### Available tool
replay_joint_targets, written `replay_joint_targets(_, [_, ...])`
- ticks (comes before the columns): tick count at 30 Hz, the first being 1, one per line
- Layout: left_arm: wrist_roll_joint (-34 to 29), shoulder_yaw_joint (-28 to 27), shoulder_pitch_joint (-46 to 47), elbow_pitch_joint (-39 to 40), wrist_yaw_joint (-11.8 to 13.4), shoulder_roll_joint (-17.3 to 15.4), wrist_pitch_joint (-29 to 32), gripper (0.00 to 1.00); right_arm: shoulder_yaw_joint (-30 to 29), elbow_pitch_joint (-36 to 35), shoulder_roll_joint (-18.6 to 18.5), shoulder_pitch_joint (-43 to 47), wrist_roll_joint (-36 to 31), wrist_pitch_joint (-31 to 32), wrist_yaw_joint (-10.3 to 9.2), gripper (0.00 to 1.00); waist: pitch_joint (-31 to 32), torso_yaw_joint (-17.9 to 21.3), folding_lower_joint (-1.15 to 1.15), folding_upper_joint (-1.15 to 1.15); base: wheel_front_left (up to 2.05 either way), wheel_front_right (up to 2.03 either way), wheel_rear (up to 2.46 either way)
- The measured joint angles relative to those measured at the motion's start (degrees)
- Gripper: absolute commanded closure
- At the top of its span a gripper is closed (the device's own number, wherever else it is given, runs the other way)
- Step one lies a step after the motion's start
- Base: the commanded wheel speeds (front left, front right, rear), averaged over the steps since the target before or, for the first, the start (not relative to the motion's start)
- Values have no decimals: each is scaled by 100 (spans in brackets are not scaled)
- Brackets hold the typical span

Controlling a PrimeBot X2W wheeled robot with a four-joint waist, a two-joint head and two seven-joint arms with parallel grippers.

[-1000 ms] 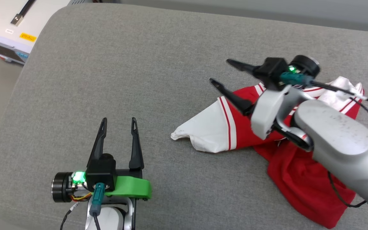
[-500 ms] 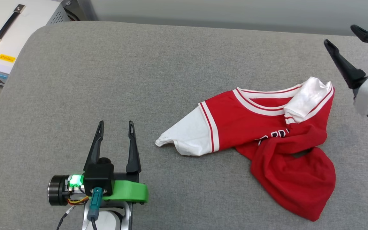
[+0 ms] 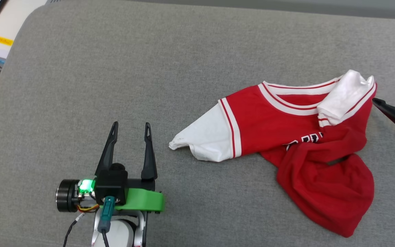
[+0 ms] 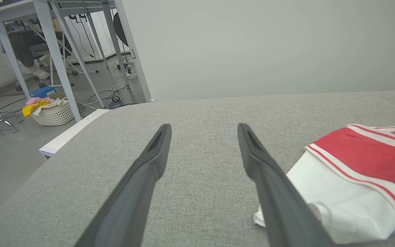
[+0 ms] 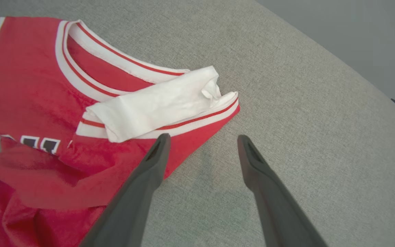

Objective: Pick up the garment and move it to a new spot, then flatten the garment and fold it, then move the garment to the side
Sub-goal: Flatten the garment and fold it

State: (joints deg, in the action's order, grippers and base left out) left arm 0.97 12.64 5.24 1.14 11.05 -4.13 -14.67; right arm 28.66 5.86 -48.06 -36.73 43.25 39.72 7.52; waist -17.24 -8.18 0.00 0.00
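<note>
1. The right gripper [image 5: 203,138], over the shirt [image 3: 269,120] a second ago, has drawn back just off its right edge, jaws apart and empty
2. The shirt lies crumpled on the cushion [image 3: 115,68], right of centre, touched by nothing
3. The left gripper [image 3: 131,125] sits near the white sleeve [image 3: 204,140], jaws apart
4. The move looks unfinished; gripping the folded right sleeve should come next

Left tool [image 3: 131,125]: two long black fingers [image 3: 148,154], green bracket [image 3: 144,202] (lit LED [image 3: 85,185] beside), teal plug [image 3: 107,210].
</note>
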Motion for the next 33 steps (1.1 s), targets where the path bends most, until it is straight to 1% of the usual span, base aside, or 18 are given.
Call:
replay_joint_targets(3, [1, 41, 105, 5, -2, 11, 0, 0, 71, 301, 164, -186, -38, 143, 0, 0, -169, -66, 0, 0, 0, 0, 0])
replay_joint_targets(7, [1, 74, 230, 11, -3, 21, 0, 0, 104, 834, 435, -395, -91, 154, 0, 0, -380, -154, 0, 0, 0, 0, 0])
replay_joint_targets(11, [1, 98, 333, 9, -4, 27, 0, 0, 298, 1390, 664, -470, -230, 120, -1, 0, -584, -251, 0, 0, 0, 0, 0])
replay_joint_targets(14, [2, 112, 367, 0, -3, 40, 0, 0, 453, 1579, 636, -504, -214, 34, -7, 0, -677, -324, 0, 0, 0, 0, 0])
replay_joint_targets(15, [2, 109, 367, -3, -2, 43, 0, 0, 520, 1585, 624, -517, -204, -37, -9, 64, -699, -341, 0, 0, 0, 0, 0])
replay_joint_targets(16, [2, 102, 366, -10, 4, 45, 0, 0, 579, 1589, 617, -550, -203, -148, -9, 100, -709, -347, 0, 0, 0, 0, 0])
replay_joint_targets(21, [2, 66, 366, -47, 5, 48, 0, 0, 740, 1586, 653, -572, -107, -831, -7, 100, -631, -294, 0, 0, 0, 0, 0])
replay_joint_targets(24, [2, 55, 366, -59, 4, 48, 0, 0, 731, 1492, 666, -552, 4, -1348, -4, 100, -538, -238, 0, 0, 0, 0, 0])
replay_joint_targets(28, [2, 45, 354, -70, 4, 49, 0, 0, 460, 1176, 753, -409, 355, -2073, -4, 100, -390, -165, 0, 0, 0, 0, 0])
replay_joint_targets(31, [2, 33, 311, -87, 4, 48, 0, 0, 208, 936, 791, -122, 547, -2573, -4, 100, -273, -110, 0, 0, 0, 0, 0])
replay_joint_targets(33, [2, 24, 248, -103, 4, 47, 0, 0, -60, 823, 836, 163, 732, -2936, -4, 100, -187, -73, 0, 0, 0, 0, 0])
